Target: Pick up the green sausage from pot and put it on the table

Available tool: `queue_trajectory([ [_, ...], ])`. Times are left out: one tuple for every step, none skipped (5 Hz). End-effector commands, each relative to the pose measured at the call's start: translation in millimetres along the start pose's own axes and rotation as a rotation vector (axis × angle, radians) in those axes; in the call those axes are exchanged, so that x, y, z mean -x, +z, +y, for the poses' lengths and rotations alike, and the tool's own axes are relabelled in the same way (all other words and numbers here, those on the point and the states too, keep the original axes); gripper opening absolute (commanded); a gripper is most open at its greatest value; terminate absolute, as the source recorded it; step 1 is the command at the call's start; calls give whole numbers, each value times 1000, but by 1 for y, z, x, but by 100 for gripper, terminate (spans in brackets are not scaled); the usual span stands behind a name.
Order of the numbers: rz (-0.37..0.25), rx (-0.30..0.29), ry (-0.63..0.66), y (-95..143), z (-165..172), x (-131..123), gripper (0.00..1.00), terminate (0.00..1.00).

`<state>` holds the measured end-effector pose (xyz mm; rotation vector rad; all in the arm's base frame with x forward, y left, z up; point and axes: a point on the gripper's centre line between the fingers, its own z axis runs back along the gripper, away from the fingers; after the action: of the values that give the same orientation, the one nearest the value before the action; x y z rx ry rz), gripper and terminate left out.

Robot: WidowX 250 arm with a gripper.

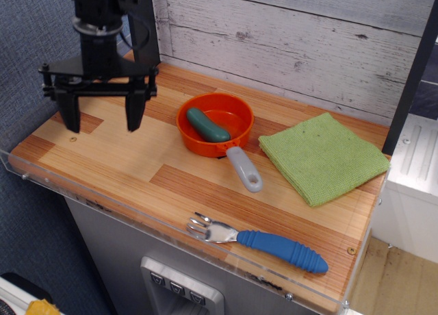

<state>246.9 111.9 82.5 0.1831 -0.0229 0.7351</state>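
- The green sausage lies inside the pot.
- The pot sits on the tabletop, grey handle pointing toward the front edge.
- The hand hangs left of the pot, fingers spread apart, empty.
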Motion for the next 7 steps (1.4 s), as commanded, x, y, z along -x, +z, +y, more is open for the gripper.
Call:
queue_trajectory([
  [-3, 109, 161, 19, -41, -14, 100, 0],
  [-8, 115, 225, 17, -63, -21, 100, 0],
  [-16, 148, 264, 7, -85, -28, 100, 0],
  [-18, 178, 303, -1, -99, -32, 100, 0],
  [-11, 206, 342, -8, -111, -34, 100, 0],
  [-21, 194, 345, -11, -116, -33, 100, 0],
  [-17, 196, 359, -19, -118, -32, 100, 0],
])
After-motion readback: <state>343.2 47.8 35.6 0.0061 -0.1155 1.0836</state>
